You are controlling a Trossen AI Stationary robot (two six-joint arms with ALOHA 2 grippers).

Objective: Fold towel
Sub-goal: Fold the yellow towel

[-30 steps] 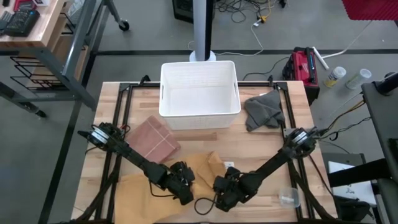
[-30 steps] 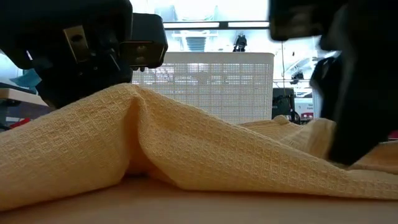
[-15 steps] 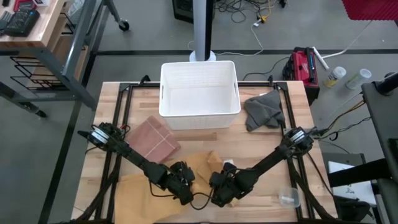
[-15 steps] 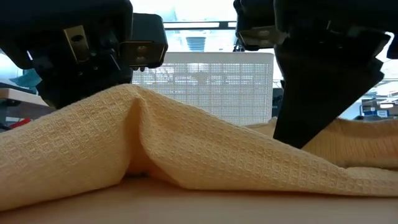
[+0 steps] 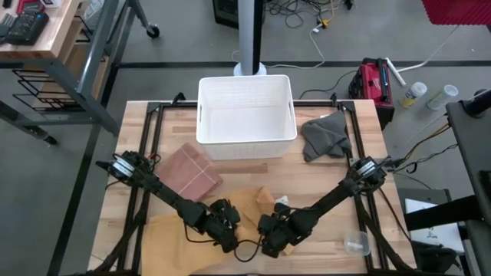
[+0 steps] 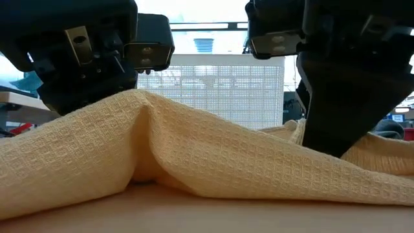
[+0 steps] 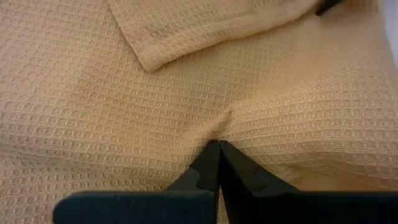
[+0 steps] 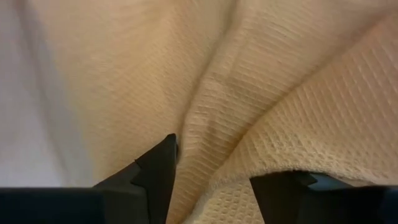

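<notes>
A: High view: yellow towel (image 5: 184,226) lies along the near edge of the table (image 5: 322,180), long axis roughly left to right, most of it spread to the left. Left pincer (image 5: 227,239) and right pincer (image 5: 270,244) are both down on its right-hand part, close together, right one nearer the turned-up corner.

B: So which way does the cloth run from the grip points?

A: Mostly leftward and toward the near edge from the left pincer. The folded-over flap sits just behind the right one, toward the white basket (image 5: 246,115).

B: Low view?

A: Towel peaks into a ridge under the left pincer (image 6: 129,90), then slopes down to the right pincer (image 6: 336,145). Cloth is lifted on the left, low on the right.

B: Left wrist?

A: Pincer (image 7: 219,149) pinched tight on a pucker of towel (image 7: 124,112); hemmed edge lies just ahead.

B: Right wrist?

A: Pincer (image 8: 214,152) stands wide, a fold of towel (image 8: 261,93) running between the fingers. Probably not gripping yet, but contact is hard to read there.
</notes>
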